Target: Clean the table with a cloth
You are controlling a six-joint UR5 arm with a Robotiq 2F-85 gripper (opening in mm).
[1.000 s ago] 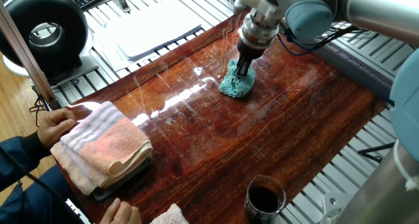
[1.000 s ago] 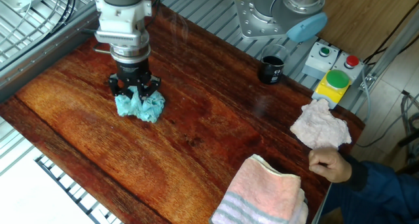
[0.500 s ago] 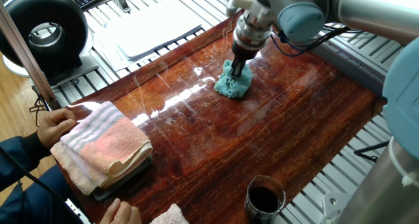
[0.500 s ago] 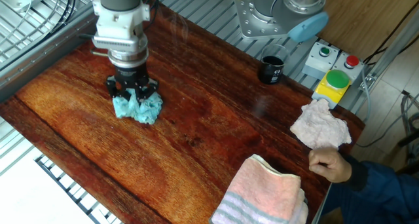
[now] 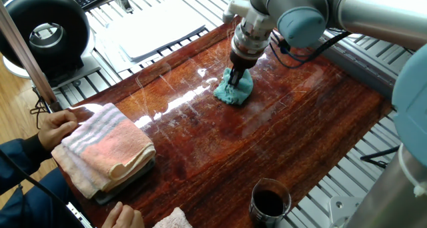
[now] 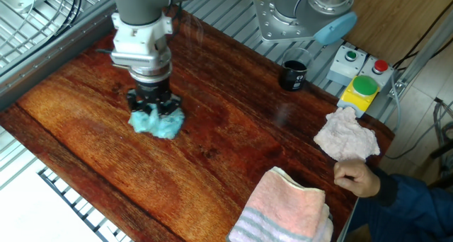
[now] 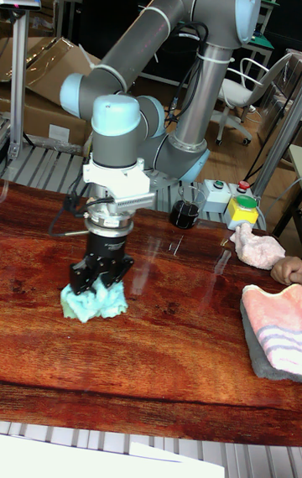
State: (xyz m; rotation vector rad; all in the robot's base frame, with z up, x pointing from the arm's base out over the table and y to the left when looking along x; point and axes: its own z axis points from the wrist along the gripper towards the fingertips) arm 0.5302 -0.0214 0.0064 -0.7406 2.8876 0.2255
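Observation:
The teal-blue fluffy cloth [image 5: 234,90] [image 6: 158,122] [image 7: 93,302] lies bunched on the glossy reddish-brown table [image 5: 280,141] [image 6: 85,129] [image 7: 168,352]. My gripper [image 5: 235,75] [image 6: 153,107] [image 7: 97,280] points straight down into the top of the cloth and is shut on it, pressing it against the wood. The fingertips are buried in the fabric. The cloth sits in the far half of the board in one fixed view, and toward the left end in the tall fixed view.
A folded pink-and-grey striped towel [image 5: 103,148] [image 6: 287,210] lies at one end, with a person's hand [image 5: 57,127] beside it. A pinkish-white cloth [image 6: 345,136] and a dark cup [image 5: 269,203] [image 6: 294,74] also stand on the board. A button box [image 6: 359,83] sits beyond it.
My gripper has slid the cloth along the table: leftward in one fixed view, and right and toward the camera in the other. Its grip has stayed shut.

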